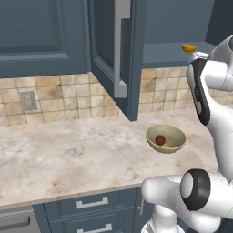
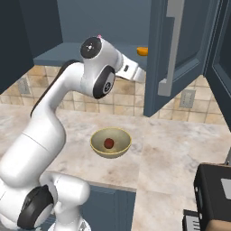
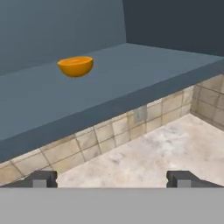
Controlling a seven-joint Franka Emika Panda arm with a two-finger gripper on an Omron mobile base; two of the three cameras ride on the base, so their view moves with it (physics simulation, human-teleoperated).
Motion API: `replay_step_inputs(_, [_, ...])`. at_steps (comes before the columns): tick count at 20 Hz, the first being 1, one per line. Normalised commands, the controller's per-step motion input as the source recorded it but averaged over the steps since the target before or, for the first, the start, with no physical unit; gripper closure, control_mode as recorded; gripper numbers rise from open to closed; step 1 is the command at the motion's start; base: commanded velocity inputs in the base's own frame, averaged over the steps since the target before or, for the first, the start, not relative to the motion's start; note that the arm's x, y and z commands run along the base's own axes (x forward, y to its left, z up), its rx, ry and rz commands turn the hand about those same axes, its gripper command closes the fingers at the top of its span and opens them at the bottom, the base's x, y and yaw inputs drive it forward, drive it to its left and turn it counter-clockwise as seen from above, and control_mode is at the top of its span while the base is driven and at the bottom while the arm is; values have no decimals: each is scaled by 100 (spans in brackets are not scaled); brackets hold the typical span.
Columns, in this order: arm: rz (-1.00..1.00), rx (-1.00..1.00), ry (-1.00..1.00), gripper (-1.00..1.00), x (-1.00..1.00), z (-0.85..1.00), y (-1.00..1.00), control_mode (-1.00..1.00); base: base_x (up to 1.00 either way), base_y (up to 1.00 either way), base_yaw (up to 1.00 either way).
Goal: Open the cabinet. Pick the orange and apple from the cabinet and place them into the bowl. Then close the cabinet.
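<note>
The cabinet stands open, its door [image 1: 113,45] [image 2: 180,49] swung out over the counter. The orange [image 1: 188,47] [image 2: 142,51] [image 3: 76,66] rests on the cabinet's bottom shelf [image 3: 131,74], looking like a half-round with a flat top. The apple [image 1: 160,139] [image 2: 108,143] lies inside the bowl [image 1: 175,146] [image 2: 110,154] on the counter. My gripper [image 2: 140,75] [image 3: 111,178] hovers just in front of the shelf edge, slightly below the orange and short of it. It is open, its fingertips [image 3: 41,178] wide apart with nothing between them.
A closed cabinet door [image 1: 41,36] hangs to the left. Wall outlets [image 1: 28,101] [image 2: 187,98] sit in the tiled backsplash. Low drawers [image 1: 91,202] run under the counter edge. A dark appliance [image 2: 214,194] stands at the near right.
</note>
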Motion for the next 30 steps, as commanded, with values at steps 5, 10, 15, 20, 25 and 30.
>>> replay_step_inputs(5, [-8, 0, -20, -100, 14, 82, 0, -100, 0, 0, 0])
replay_step_inputs(10, [0, 0, -3, -100, 47, 22, 0, -100, 0, 0, 0])
replay_step_inputs(15, [15, 0, 0, -100, 26, 2, 0, -100, 0, 0, 0])
replay_step_inputs(20, [17, -1, 0, -100, 16, 0, 0, -100, 0, 0, 0])
replay_step_inputs(25, [1, 0, 6, -100, 31, 0, 0, -100, 0, 0, 0])
replay_step_inputs(30, [0, -2, 11, -100, 46, 0, 0, -100, 0, 0, 0])
